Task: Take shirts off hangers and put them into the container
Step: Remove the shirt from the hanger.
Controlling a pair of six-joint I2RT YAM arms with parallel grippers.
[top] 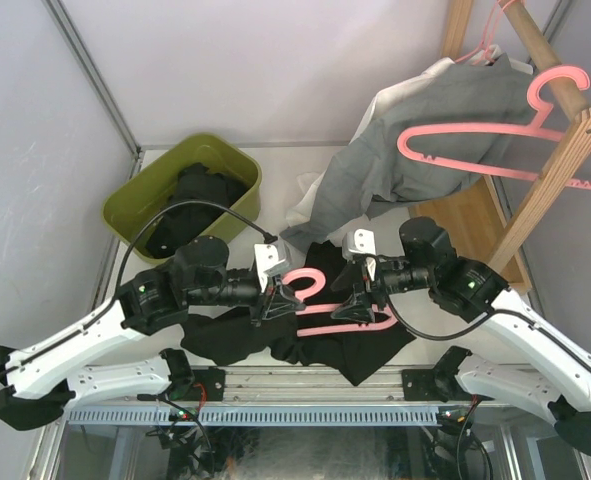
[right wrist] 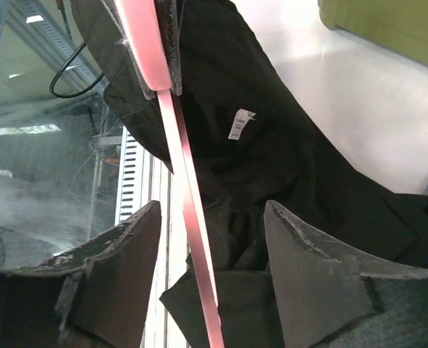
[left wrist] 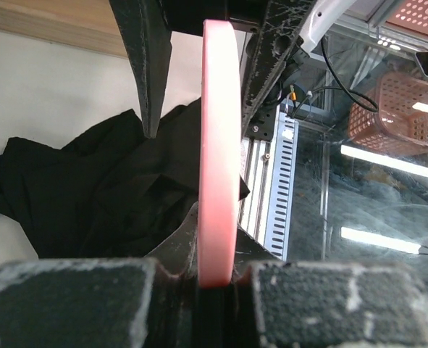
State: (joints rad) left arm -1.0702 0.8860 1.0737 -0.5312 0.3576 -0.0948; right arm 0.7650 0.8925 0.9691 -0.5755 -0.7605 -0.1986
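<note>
- The left fingers (left wrist: 69, 304) are clamped flat on the pink hanger (left wrist: 219, 145) near its hook. The plastic is stiff and smooth, so the hold looks firm, though the hanger could pivot in it.
- The right fingers (right wrist: 119, 268) stand apart. They straddle the hanger's thin bar without pinching it.
- The black shirt (right wrist: 271, 145) lies near and central on the counter (top: 280, 170), already off the hanger. It looks limp and light, and likely to sag. A bunched fold by the collar, near the white label, seems the best hold.
- The tub (top: 125, 205) sits far left, with a second shirt (top: 200, 190) inside.
</note>
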